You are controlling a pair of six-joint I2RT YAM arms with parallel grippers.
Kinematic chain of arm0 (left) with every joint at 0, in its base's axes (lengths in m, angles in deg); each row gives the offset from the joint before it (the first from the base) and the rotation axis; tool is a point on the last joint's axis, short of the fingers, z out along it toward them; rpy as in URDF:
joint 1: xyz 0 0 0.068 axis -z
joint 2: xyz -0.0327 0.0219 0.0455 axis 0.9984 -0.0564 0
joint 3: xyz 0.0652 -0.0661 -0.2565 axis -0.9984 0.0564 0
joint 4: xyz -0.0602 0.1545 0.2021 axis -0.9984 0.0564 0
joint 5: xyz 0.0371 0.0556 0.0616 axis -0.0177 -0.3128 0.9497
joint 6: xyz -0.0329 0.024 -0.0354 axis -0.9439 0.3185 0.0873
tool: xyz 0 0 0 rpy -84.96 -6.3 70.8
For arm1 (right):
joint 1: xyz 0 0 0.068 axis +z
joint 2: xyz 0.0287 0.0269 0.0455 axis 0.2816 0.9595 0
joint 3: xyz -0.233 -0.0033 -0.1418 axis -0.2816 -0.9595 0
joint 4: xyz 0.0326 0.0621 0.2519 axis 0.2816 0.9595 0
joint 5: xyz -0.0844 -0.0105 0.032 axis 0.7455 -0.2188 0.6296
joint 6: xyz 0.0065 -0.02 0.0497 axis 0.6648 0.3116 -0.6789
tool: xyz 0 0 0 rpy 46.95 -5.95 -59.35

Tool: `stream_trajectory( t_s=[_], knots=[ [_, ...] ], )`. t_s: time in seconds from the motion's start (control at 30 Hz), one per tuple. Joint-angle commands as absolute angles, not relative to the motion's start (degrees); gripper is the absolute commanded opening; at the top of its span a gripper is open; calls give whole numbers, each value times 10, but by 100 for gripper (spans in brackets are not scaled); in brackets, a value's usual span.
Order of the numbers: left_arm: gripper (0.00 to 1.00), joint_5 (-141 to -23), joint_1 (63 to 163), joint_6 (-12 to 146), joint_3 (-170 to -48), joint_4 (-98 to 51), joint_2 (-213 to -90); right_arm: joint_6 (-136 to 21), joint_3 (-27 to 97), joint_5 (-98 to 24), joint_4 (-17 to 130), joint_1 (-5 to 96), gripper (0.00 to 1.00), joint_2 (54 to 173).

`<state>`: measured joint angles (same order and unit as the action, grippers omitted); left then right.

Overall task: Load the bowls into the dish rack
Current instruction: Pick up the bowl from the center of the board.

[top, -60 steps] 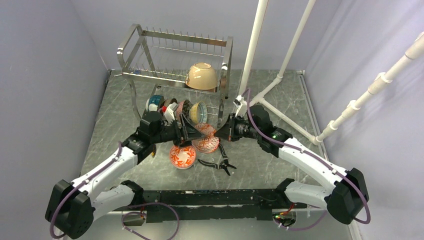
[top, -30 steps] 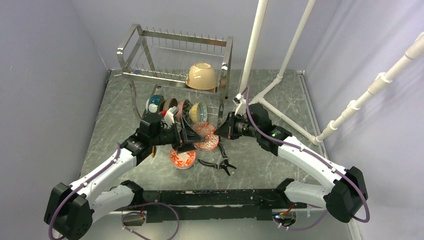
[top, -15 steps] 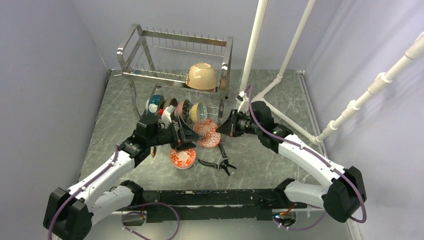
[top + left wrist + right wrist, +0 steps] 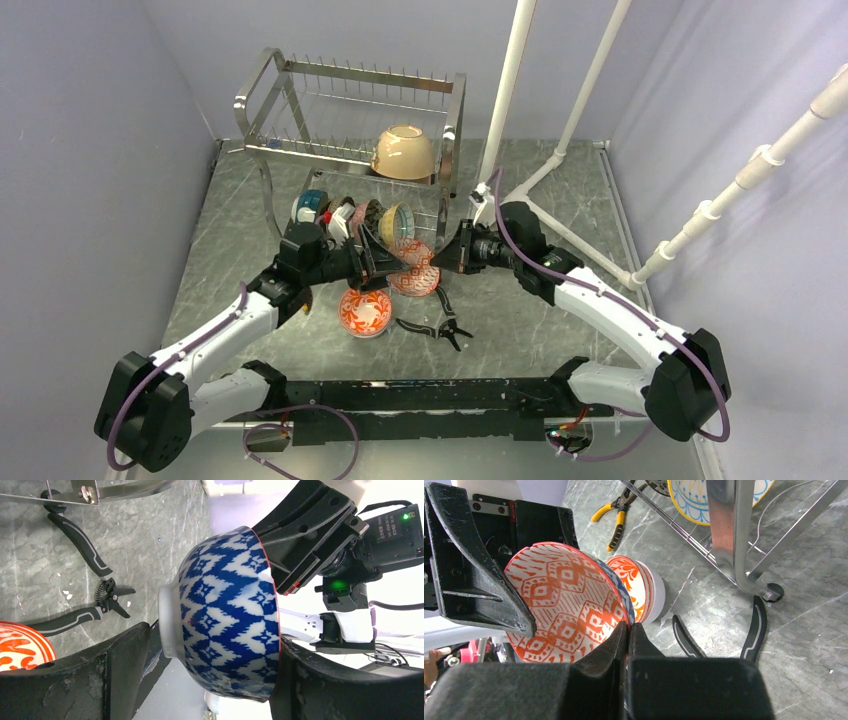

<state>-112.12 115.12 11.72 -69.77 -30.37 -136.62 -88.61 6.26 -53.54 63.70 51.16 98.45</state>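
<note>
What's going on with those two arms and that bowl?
The right arm holds a round ceramic bowl, blue-and-white zigzag outside, red-patterned inside, by its rim in shut jaws. The left arm has its jaws wide on either side of it; whether they press on it is unclear. Other bowls already sit in the shiny steel wire dish rack.

The dish rack (image 4: 350,115) is shiny steel wire; the bowl (image 4: 225,625) looks glazed ceramic, glossy; the left gripper (image 4: 215,640) is matt black plastic, scuffed; the table (image 4: 560,330) is smooth grey stone-look.
</note>
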Motion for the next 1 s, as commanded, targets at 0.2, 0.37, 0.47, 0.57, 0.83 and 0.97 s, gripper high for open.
stream_trajectory(
  t_s=[0.2, 0.37, 0.47, 0.57, 0.83, 0.97],
  knots=[
    [76, -1119, 1154, 110, -713, -349, -1364, -898, 98, -565, 575, 511, 0, 987],
    [59, -1129, 1155, 101, -713, -367, -1375, -897, 94, -559, 578, 511, 0, 986],
    [55, -1124, 1155, 107, -712, -355, -1370, -895, 95, -554, 582, 511, 3, 985],
    [52, -1116, 1155, 115, -716, -338, -1359, -894, 96, -547, 583, 511, 15, 979],
    [47, -1086, 1152, 141, -731, -281, -1323, -889, 103, -534, 597, 502, 56, 963],
    [44, -1063, 1152, 175, -756, -228, -1304, -885, 107, -530, 606, 495, 65, 955]
  ],
)
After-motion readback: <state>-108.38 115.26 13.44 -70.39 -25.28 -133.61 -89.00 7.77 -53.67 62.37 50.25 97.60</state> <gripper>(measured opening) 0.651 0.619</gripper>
